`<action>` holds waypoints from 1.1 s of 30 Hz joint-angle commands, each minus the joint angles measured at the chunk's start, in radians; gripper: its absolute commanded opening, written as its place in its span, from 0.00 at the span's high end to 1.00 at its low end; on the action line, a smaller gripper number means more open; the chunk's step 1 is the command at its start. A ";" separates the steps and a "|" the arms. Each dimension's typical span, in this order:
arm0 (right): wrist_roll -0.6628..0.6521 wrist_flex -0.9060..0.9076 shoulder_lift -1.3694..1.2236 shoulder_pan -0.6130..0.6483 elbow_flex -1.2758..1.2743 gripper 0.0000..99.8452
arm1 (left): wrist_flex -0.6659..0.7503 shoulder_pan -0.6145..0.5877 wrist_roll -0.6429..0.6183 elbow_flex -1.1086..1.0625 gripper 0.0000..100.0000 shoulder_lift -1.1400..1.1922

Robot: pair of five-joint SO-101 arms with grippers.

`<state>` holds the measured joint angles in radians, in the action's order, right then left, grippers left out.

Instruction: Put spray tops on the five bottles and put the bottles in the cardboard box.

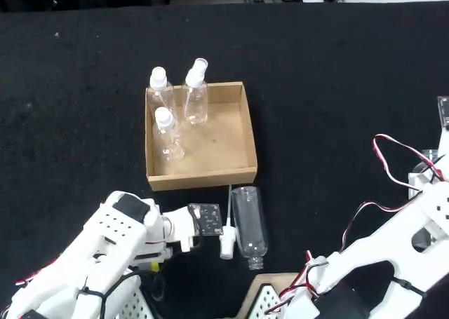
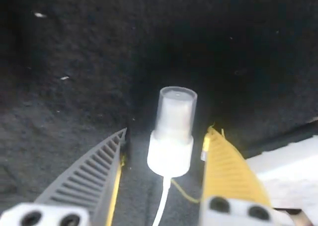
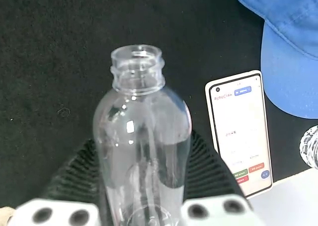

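Note:
Three clear bottles with white spray tops [image 1: 172, 126] stand in the cardboard box [image 1: 247, 133]. A fourth bottle [image 1: 250, 224] lies uncapped on the black cloth in front of the box. A loose white spray top [image 1: 226, 243] with its thin tube lies beside it. My left gripper [image 1: 210, 231] is open around another spray top [image 2: 171, 136], one finger on each side, with a small gap on both. My right gripper [image 3: 144, 141] is shut on another clear, uncapped bottle [image 3: 141, 121], its open neck pointing away from the wrist.
A phone [image 3: 241, 131] and a blue cap [image 3: 283, 42] lie past the held bottle, near a white surface edge [image 3: 293, 196]. The right arm [image 1: 393, 242] crosses the table's near right corner. A clear object [image 1: 421, 175] sits at the right edge.

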<state>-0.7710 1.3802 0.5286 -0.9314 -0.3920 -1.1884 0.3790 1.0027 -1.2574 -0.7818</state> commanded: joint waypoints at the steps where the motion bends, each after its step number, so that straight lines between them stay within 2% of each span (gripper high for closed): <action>1: -0.009 0.005 0.045 -0.023 0.050 0.99 | 0.002 -0.008 0.005 -0.002 0.80 0.006; 6: -0.005 0.005 0.050 -0.015 0.054 0.99 | -0.124 -0.008 0.009 0.076 0.98 -0.002; 8: -0.002 0.005 0.050 -0.008 0.056 0.99 | -0.181 -0.018 0.009 0.120 0.96 -0.003; 12: 0.032 0.060 0.051 0.025 0.119 0.99 | -0.281 -0.033 0.003 0.254 0.97 -0.003; 17: 0.149 0.181 0.051 0.130 0.255 0.99 | -0.399 -0.213 0.003 0.527 0.97 -0.003; 22: 0.334 0.249 0.059 0.334 0.329 0.99 | -0.500 -0.438 -0.005 0.829 0.97 -0.003; 27: 0.522 0.252 0.157 0.586 0.325 0.99 | -0.502 -0.627 -0.158 1.049 0.97 -0.003; 33: 0.678 0.144 0.312 0.921 0.211 0.99 | -0.381 -0.667 -0.500 1.219 0.97 -0.003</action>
<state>-0.1772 1.6195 0.7265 -0.2240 -0.1373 -1.6487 -0.2670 0.7281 -0.2002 -0.7802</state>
